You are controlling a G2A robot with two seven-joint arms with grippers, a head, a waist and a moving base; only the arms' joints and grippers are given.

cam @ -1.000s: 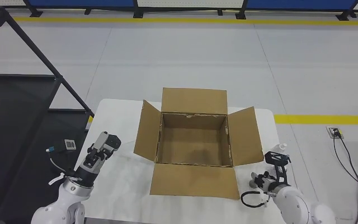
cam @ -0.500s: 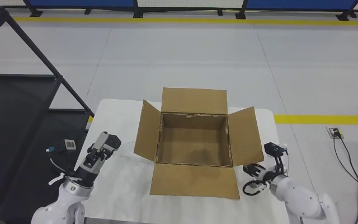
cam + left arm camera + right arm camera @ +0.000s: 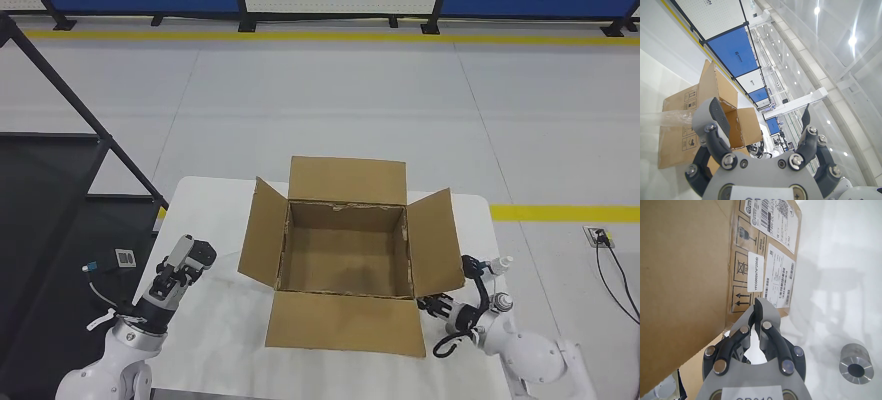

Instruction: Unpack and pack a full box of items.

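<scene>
An open cardboard box (image 3: 345, 262) stands mid-table with all its flaps spread, and its inside looks bare. My right gripper (image 3: 756, 308) is shut with nothing between its fingers. It sits close to the box's labelled side wall (image 3: 772, 262), beneath the right flap near the front right corner (image 3: 440, 302). My left gripper (image 3: 762, 117) is open and holds nothing. It stays above the table's left part (image 3: 188, 257), apart from the box (image 3: 677, 132) and pointing upward and to the back, past it.
A short metal cylinder (image 3: 856, 364) with a hole in its end lies on the white table (image 3: 215, 300) beside the right gripper. A dark frame and panel (image 3: 60, 200) stand left of the table. Bare tabletop lies between the left gripper and the box.
The right arm has moved left, from the table's right edge to the box's right side under the flap. The left arm and the box have stayed put.
</scene>
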